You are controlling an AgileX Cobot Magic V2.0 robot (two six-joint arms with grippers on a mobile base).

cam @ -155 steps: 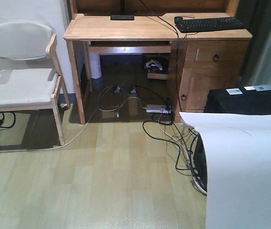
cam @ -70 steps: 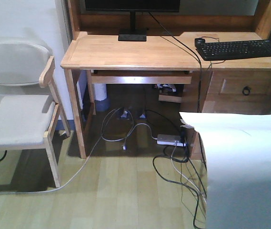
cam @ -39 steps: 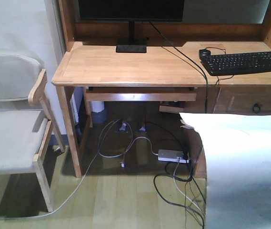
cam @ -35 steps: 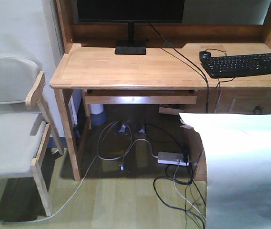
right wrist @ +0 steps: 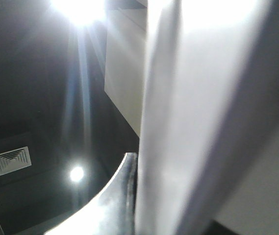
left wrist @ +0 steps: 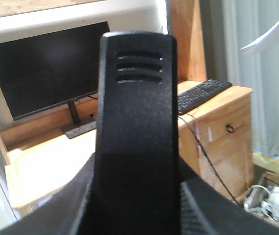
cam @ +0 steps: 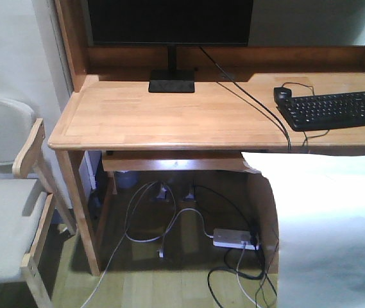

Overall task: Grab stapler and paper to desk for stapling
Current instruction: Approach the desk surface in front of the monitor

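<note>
Front view: the paper (cam: pixel 330 231) hangs in the air before the front edge of the desk (cam: pixel 156 115), at its right end, not yet laid down. Left wrist view: the stapler (left wrist: pixel 137 122) stands upright, the left gripper (left wrist: pixel 137 208) apparently pinching its base, short of the desk. Right wrist view: paper and the ceiling show, so the state of the right gripper's fingers cannot be told; setting down and stapling remain.

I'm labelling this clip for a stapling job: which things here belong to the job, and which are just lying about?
For the job:
stapler
paper
desk

Just lying about:
monitor
keyboard
mouse
chair
power strip
</note>
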